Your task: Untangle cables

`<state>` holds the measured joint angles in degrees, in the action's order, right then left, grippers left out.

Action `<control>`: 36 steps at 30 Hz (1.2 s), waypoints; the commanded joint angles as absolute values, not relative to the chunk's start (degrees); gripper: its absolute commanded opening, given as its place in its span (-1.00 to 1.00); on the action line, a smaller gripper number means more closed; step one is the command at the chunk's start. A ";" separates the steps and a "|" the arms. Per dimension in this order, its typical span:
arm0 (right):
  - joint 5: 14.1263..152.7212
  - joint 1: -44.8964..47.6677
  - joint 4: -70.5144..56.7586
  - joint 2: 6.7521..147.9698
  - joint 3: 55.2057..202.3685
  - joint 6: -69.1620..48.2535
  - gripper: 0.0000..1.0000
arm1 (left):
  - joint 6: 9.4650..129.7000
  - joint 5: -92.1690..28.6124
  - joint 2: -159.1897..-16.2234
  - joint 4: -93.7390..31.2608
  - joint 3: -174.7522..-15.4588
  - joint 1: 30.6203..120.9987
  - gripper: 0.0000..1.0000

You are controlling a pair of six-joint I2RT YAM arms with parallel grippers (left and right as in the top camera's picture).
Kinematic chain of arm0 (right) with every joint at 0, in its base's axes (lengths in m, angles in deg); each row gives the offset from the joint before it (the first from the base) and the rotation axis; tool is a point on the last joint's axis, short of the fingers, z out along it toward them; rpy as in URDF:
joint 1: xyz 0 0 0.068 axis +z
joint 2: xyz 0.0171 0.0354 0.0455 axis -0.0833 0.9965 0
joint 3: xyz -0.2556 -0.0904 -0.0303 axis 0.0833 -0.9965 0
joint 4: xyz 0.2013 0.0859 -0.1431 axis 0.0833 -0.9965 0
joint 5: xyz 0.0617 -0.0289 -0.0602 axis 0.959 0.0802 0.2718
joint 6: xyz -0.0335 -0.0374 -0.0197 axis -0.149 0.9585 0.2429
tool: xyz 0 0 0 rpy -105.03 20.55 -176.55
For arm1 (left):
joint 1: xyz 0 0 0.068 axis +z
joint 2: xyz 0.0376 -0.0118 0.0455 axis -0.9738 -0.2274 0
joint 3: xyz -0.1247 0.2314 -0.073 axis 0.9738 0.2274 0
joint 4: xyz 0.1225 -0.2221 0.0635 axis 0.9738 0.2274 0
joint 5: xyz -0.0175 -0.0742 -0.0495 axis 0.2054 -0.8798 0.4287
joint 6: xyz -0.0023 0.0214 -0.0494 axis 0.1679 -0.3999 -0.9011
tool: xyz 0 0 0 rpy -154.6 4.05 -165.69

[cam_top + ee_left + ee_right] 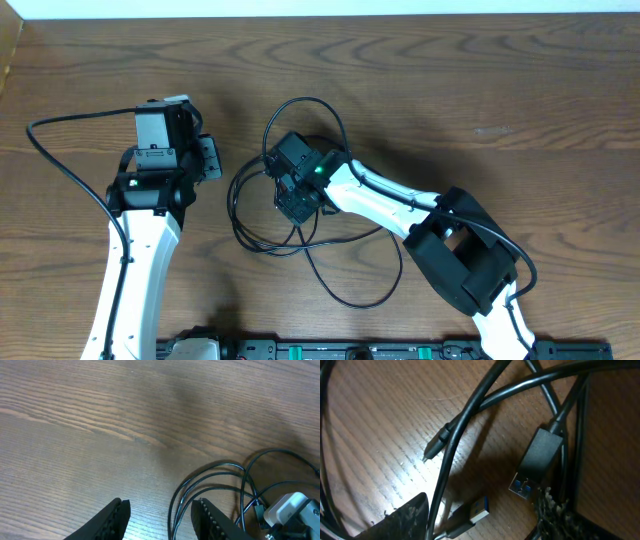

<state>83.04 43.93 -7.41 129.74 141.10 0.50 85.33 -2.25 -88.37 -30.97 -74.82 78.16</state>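
Observation:
The cables are thin black cords lying in tangled loops at the table's middle. My right gripper hangs low over the tangle. In the right wrist view it is open, with one black cord and a blue-tongued USB plug between its fingers. A second USB plug and a small thin plug lie just beyond. My left gripper is open and empty to the left of the tangle. In the left wrist view its jaws are above bare wood, with cable loops by the right finger.
The table is dark brown wood. A thicker black wire loops from my left arm toward the left edge. My right arm's white and black links stretch from the front right to the tangle.

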 commanded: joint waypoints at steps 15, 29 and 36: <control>67.70 41.96 -12.20 132.56 139.33 -7.24 -0.98 | 86.05 -1.11 -87.91 -30.75 -75.35 78.18 -0.09; 65.82 33.46 -35.96 112.06 158.79 6.35 -0.98 | 86.05 -2.47 -87.91 -30.77 -75.35 78.18 -0.02; 65.88 26.49 -37.10 100.41 169.69 6.31 -0.98 | 86.12 -10.51 -87.91 -30.77 -75.35 78.18 0.06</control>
<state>67.06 29.53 -36.83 104.52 166.54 4.80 85.33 -6.29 -88.37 -30.92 -74.82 78.16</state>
